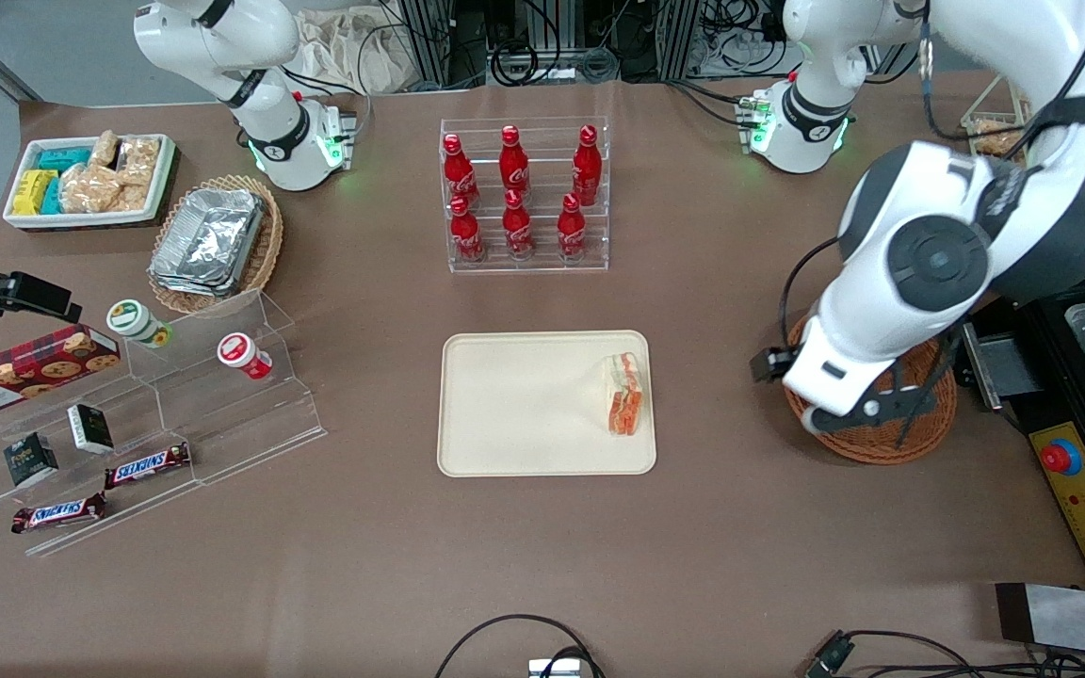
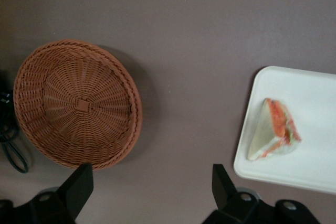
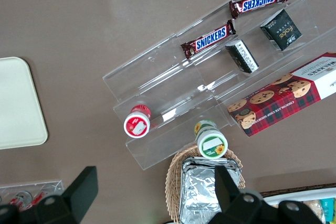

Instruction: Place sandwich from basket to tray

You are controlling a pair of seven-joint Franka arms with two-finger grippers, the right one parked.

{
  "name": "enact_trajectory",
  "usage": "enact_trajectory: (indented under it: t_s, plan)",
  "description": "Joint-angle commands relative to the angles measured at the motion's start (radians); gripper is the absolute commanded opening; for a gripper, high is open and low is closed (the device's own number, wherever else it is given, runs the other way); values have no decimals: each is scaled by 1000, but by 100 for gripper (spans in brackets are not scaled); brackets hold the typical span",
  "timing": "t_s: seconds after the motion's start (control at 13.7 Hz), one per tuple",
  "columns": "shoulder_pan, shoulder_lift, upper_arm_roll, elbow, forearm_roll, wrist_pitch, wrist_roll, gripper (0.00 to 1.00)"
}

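Observation:
The sandwich [image 1: 625,394], a pale bread wedge with red-orange filling, lies on the cream tray [image 1: 524,414], near the tray's edge toward the working arm. It also shows in the left wrist view [image 2: 275,129] on the tray [image 2: 315,93]. The round reddish-brown basket [image 1: 882,443] is empty [image 2: 79,103] and partly covered by the left arm in the front view. My left gripper [image 2: 151,171] is open and empty, high above the bare table between basket and tray. The arm only partly hides its fingers in the front view.
A clear rack of red cola bottles [image 1: 524,193] stands farther from the front camera than the tray. An acrylic stand with snacks [image 1: 156,414], an oval basket of foil trays [image 1: 215,243] and a white bin [image 1: 90,179] lie toward the parked arm's end. A control box [image 1: 1070,461] sits beside the basket.

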Motion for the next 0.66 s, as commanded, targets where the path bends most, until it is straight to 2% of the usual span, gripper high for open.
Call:
enact_trajectory:
  t_s: [0.0,0.15,0.29,0.59]
  plan:
    - [-44,-274,188,-284,-91,88,235,100]
    - [-66,-319,293,-295,-111,38,403,100]
    - [-64,-319,345,-255,-110,-25,520,100]
    - [-57,-241,347,-128,-93,-65,582,100]
